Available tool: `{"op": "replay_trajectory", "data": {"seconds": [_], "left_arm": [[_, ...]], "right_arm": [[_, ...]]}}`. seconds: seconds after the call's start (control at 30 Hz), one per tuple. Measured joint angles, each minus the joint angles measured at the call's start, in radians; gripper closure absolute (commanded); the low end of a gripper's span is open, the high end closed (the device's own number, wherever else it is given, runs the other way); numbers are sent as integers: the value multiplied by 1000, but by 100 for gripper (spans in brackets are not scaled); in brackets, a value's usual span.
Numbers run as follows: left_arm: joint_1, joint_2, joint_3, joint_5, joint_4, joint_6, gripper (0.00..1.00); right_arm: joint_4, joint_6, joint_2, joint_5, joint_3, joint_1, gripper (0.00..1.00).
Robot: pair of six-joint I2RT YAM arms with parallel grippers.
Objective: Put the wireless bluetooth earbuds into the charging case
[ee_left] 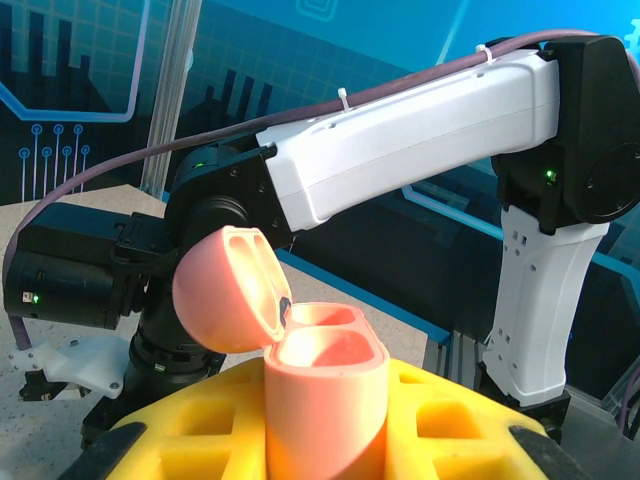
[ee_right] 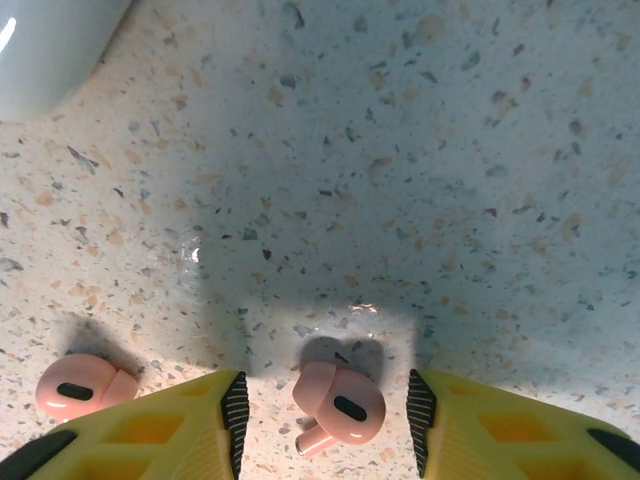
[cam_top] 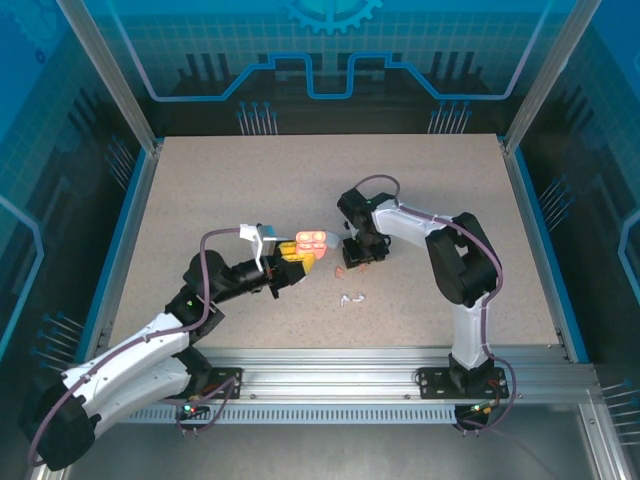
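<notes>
My left gripper point(cam_top: 296, 266) is shut on a salmon-pink charging case point(ee_left: 325, 385), held upright between its yellow fingers. The lid point(ee_left: 222, 288) is flipped open and both wells look bare. My right gripper point(ee_right: 328, 398) points down at the table just right of the case, open. A salmon earbud point(ee_right: 340, 402) lies on the table between its ribbed pads, with a gap on each side. A second salmon earbud point(ee_right: 76, 385) lies outside the left finger. Two white earbuds point(cam_top: 350, 298) lie on the table nearer the arm bases.
A pale rounded object point(ee_right: 40, 40) sits at the top left of the right wrist view, beyond the earbuds. The right arm point(ee_left: 420, 140) stands close behind the held case. Raised blue edges border the speckled table point(cam_top: 200, 190).
</notes>
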Motion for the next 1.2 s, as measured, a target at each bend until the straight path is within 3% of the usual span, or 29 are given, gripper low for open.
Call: {"op": "replay_trajectory", "data": {"seconds": [1.2], "left_arm": [[0,-8,-2,-8,-10,0,100]], "right_arm": [[-16,-37,15,62,11,25,77]]}}
